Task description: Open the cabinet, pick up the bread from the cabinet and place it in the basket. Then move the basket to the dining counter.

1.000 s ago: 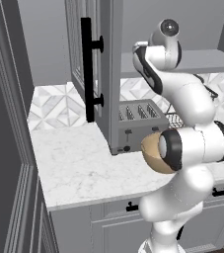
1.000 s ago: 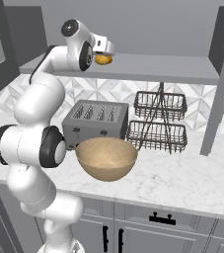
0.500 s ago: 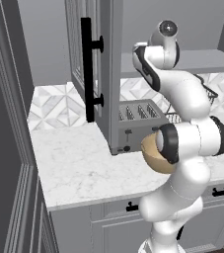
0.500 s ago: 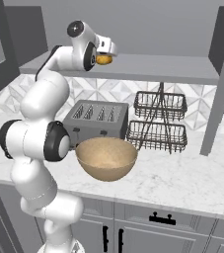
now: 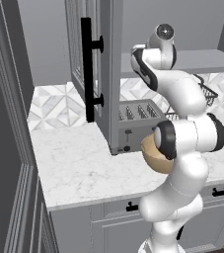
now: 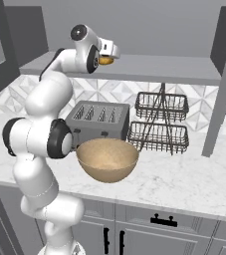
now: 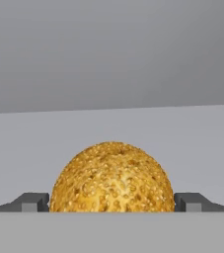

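The bread, a round golden seeded bun, lies on the grey shelf of the open cabinet. My gripper is shut on it, with one dark fingertip pressed against each side. In the right base view the gripper reaches over the shelf, and the bread shows just under the hand. The tan basket stands on the marble worktop below, in front of the toaster. In the left base view my arm partly covers the basket.
A grey toaster stands behind the basket, and a black two-tier wire rack is to its right. The left cabinet door, with its long black handle, swings out over the worktop. The right door also hangs open.
The arm's upper joints have shifted slightly. The hand has moved down slightly onto the bun on the shelf, and the basket has not moved.
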Motion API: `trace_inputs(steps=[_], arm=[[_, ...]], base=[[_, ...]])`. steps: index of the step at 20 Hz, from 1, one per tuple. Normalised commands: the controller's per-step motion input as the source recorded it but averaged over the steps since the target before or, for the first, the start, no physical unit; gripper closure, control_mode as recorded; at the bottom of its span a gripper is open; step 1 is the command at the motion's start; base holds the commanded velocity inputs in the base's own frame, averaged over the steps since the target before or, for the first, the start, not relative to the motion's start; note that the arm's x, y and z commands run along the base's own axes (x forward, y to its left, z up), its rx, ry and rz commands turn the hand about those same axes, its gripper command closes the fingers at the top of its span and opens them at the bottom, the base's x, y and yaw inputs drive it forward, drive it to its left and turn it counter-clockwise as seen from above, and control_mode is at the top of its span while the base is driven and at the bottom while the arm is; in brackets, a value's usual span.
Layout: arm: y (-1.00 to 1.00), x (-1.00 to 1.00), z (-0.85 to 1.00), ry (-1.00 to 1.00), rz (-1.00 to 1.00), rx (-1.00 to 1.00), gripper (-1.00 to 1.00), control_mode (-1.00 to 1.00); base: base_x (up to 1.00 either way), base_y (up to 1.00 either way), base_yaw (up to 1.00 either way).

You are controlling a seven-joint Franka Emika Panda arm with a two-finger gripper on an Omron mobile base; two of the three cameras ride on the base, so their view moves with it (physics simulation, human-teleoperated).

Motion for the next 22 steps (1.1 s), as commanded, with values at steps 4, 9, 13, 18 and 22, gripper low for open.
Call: trace_inputs(steps=[4,9,13,18,22], arm=[[0.0,0.11,-0.02,0.0,0.0,0.0,1.0,-1.0],[0.0,-0.38,0.0,-0.03,0.0,0.0,1.0,-1.0],[0.05,-1.0,0.0,-0.08,0.0,0.0,1.0,-1.0],[0.08,-1.0,0.0,-0.03,0.01,0.0,1.0,-1.0],[0.04,-1.0,0.01,0.0,0.0,0.0,1.0,-1.0]], base=[[0.0,0.0,0.0],[0.0,0.0,0.0],[0.0,0.0,0.0],[0.0,0.0,0.0],[0.0,0.0,0.0]])
